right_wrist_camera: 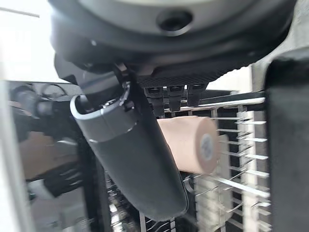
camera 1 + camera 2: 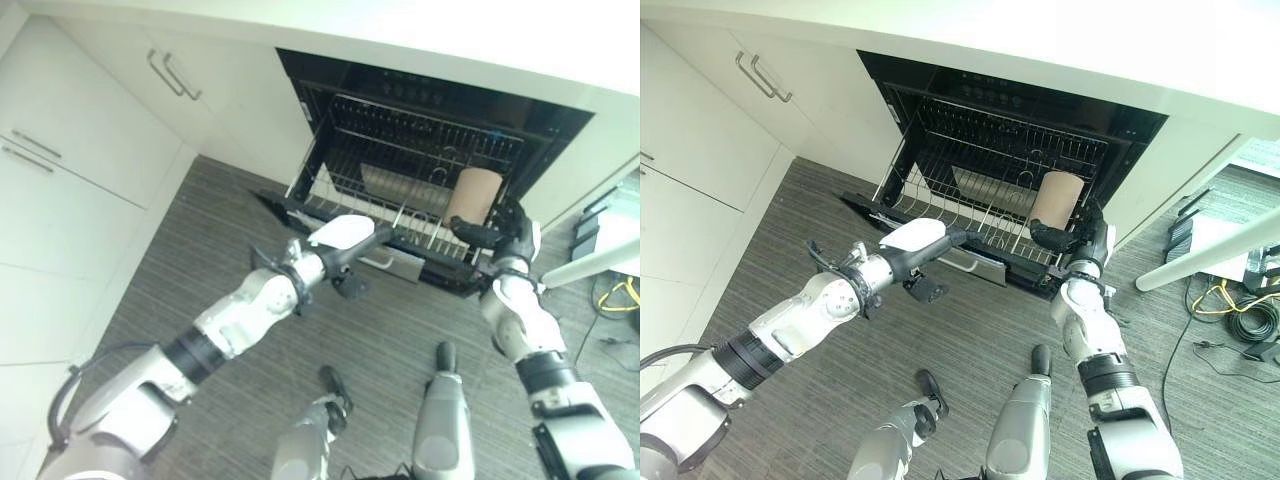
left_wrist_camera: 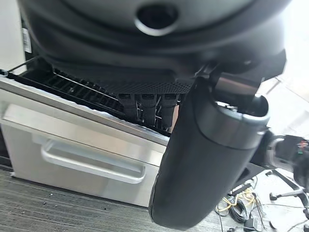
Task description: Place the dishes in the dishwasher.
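Here, the right hand (image 2: 512, 238) is open beside a tan cup (image 2: 473, 196) inside the dishwasher rack (image 2: 400, 170); left hand (image 2: 345, 238) is empty.

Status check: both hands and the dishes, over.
Right hand open beside pink cup in dishwasher rack. Left hand empty at rack's front edge. Nothing blocking.

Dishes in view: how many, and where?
1: a tan cup in the rack, by the open right hand. Others may be hidden.
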Controlling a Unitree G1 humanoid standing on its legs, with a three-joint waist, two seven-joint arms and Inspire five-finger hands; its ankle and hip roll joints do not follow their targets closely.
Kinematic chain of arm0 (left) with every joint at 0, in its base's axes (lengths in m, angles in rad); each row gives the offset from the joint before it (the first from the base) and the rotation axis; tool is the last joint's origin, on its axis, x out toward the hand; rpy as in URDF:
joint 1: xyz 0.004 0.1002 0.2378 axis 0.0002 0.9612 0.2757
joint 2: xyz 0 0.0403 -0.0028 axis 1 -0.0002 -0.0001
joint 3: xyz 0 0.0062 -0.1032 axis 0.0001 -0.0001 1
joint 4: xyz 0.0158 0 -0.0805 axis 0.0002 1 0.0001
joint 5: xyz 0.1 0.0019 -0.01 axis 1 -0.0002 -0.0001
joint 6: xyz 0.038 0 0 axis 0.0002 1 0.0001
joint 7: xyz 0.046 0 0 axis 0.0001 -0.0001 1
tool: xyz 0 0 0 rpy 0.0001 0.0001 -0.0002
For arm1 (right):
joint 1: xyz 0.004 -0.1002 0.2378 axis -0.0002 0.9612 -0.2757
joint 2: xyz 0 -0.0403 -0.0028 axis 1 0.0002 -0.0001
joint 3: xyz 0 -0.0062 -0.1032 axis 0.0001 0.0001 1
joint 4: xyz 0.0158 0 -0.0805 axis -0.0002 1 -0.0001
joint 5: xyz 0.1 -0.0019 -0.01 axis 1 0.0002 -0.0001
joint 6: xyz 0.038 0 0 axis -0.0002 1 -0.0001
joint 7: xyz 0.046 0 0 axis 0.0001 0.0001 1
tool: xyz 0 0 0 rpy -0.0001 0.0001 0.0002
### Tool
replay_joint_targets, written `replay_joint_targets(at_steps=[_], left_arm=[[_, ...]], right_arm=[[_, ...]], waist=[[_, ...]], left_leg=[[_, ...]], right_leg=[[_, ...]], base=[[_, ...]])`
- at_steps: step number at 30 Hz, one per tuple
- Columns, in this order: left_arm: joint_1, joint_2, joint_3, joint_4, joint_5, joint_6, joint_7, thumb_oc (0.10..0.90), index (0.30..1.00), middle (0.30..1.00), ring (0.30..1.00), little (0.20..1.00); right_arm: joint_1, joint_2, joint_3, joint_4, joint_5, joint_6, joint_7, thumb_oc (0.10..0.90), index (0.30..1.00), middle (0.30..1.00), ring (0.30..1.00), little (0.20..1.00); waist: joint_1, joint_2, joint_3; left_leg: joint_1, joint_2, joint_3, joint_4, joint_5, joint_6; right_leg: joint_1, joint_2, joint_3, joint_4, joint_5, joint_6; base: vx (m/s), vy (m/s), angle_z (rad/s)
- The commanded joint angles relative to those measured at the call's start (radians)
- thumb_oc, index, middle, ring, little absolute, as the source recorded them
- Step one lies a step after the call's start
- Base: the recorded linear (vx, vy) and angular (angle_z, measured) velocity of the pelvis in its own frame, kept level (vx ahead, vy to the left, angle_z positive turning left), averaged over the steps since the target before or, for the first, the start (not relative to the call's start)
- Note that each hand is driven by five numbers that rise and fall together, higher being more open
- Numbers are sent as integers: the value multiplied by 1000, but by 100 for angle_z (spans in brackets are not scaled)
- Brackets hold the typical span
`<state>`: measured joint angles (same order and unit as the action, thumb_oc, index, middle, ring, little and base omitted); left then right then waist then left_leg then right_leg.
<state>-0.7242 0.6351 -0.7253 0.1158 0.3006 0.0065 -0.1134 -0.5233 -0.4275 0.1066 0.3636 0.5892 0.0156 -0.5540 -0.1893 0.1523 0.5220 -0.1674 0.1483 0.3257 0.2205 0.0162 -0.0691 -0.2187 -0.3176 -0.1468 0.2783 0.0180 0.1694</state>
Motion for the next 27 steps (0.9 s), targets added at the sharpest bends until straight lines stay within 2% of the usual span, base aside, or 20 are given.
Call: replay_joint_targets(at_steps=[1,4,9,11,13,21,24,27], left_arm=[[24,-24,117,-49,27,-22,104,800,900,900,900,900],[61,-27,146,-23,26,-30,156,800,900,900,900,900],[131,-39,197,-6,-6,-52,234,800,900,900,900,900],[182,-53,251,-7,-52,-105,290,800,900,900,900,900],[206,-62,284,-9,-88,-139,310,800,900,900,900,900],[288,-148,445,-48,-331,-278,328,800,900,900,900,900],[333,-181,507,-76,-410,-306,310,800,900,900,900,900],[353,-190,519,-83,-396,-280,300,800,900,900,900,900]], right_arm=[[-11,11,-28,-171,-99,-180,-18,800,900,900,900,900],[14,7,-41,-259,-148,-216,-39,800,900,900,900,900],[70,6,-50,-339,-131,-249,-23,800,900,900,900,900],[121,12,-51,-380,-111,-243,63,800,900,900,900,900],[152,14,-45,-404,-105,-259,118,800,900,900,900,900],[290,-41,-111,-486,-123,-228,335,800,900,900,900,900],[368,-50,-142,-506,-111,-227,406,800,900,900,900,900],[405,-39,-149,-516,-82,-223,429,800,900,900,900,900]], waist=[[8,-11,-138],[6,-24,-178],[12,-44,-249],[17,-69,-297],[16,-85,-312],[-4,-119,-368],[-8,-129,-385],[-9,-137,-398]], left_leg=[[1,113,-67,80,-59,-91],[15,121,-67,80,-58,-93],[38,135,-71,80,-60,-97],[51,150,-74,80,-65,-99],[54,162,-74,80,-65,-103],[73,223,-21,80,-47,-123],[85,221,-13,80,-51,-119],[92,209,-12,80,-59,-112]], right_leg=[[13,0,30,22,-53,36],[28,11,31,22,-62,33],[57,34,30,22,-81,25],[75,64,30,22,-100,12],[80,81,31,22,-108,5],[99,119,5,22,-125,-12],[104,124,6,22,-121,-10],[104,121,3,22,-115,-4]], base=[[-62,-26,-6],[-83,-49,-4],[-76,-93,-4],[-206,-252,-14],[-190,-180,-10],[-130,-66,-6],[-82,23,-13],[-59,30,-13]])
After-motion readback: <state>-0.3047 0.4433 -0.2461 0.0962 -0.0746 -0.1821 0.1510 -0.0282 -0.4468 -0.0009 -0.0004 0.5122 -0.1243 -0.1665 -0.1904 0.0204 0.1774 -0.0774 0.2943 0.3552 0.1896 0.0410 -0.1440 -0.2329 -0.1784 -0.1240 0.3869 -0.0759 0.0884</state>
